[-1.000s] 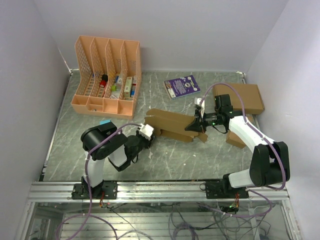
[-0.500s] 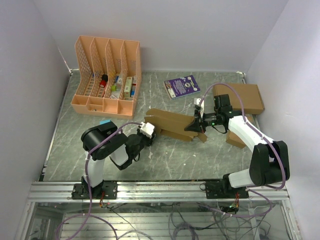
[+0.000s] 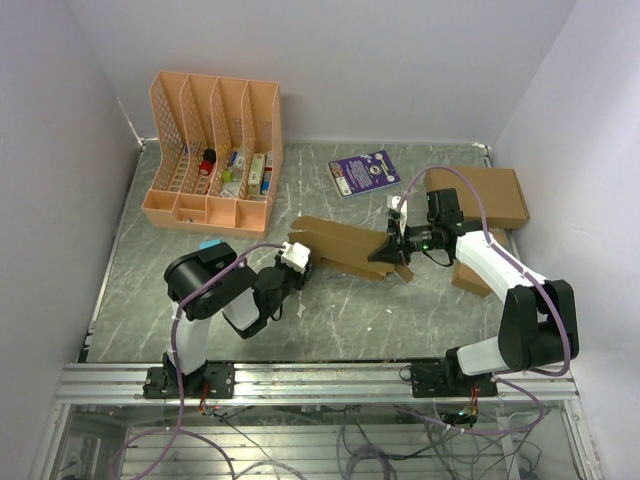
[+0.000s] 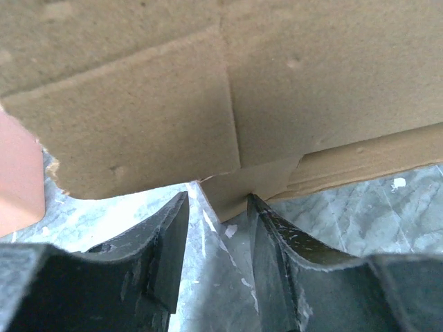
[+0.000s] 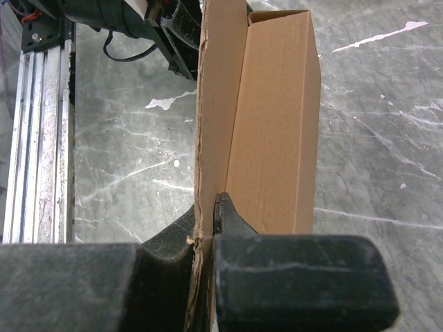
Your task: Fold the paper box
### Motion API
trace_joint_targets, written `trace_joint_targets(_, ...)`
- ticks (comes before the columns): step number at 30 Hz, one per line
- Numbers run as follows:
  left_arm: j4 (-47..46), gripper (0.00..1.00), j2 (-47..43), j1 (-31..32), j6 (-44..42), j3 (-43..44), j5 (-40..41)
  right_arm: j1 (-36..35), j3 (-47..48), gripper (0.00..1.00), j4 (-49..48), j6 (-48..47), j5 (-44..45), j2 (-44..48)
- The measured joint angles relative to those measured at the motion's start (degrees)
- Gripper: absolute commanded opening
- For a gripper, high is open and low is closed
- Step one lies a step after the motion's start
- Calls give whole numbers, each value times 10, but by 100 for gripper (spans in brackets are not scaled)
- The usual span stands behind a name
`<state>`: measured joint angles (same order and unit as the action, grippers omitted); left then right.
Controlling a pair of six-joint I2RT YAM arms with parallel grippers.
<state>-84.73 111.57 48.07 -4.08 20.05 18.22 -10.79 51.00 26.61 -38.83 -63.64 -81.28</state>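
Since one second ago the left gripper [image 3: 296, 258] has advanced away from the arm bases and now meets the left end of the paper box [image 3: 340, 243]. The box and the right arm show no clear shift.

1. Nearest, in front of the box, runs the metal rail [image 3: 320, 380] with both arm bases. Between rail and box the table [image 3: 380, 315] is bare marble along the box's whole near edge.
2. Left gripper: jaws apart. A cardboard tab [image 4: 239, 190] on the box's lower edge sits between the fingertips, against one finger, with a gap to the other.
3. The box lies mid-table, long axis left to right, part-folded, with one long wall raised.
4. Right gripper [image 3: 392, 250]: jaws clamped together on the edge of the raised wall at the box's right end.
5. A small blue object [image 3: 209, 243] lies left of the box, near it.
6. A small brown carton [image 3: 468, 278] lies right of the box, under the right forearm.
7. Behind the box to the right, a wide cardboard box [image 3: 485, 193] lies well apart.
8. A purple booklet [image 3: 363, 172] lies behind the box, with open marble between.
9. Farthest, behind the box to the left, stands a pink file organizer [image 3: 212, 150].
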Motion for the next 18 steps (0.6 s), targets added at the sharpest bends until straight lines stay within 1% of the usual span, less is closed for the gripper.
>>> trace_joint_targets(7, -1, 36, 7, 0, 0, 6, 0, 0, 7, 0, -7, 14, -2, -12)
trace_joint_targets(9, -2, 34, 9, 0, -1, 8, 0, 1, 13, 0, -6, 15, -5, -19)
trace_joint_targets(11, -2, 38, 10, 0, -1, 10, 1, 3, 19, 0, -4, 14, -7, -26)
trace_joint_targets(12, -2, 43, 10, 0, -1, 10, 1, 4, 23, 0, -2, 14, -8, -31)
trace_joint_targets(13, -2, 46, 10, 0, -1, 10, 2, 4, 25, 0, -1, 14, -9, -33)
trace_joint_targets(18, -2, 49, 12, -3, 0, 15, 7, 6, 34, 0, 10, 11, -14, -42)
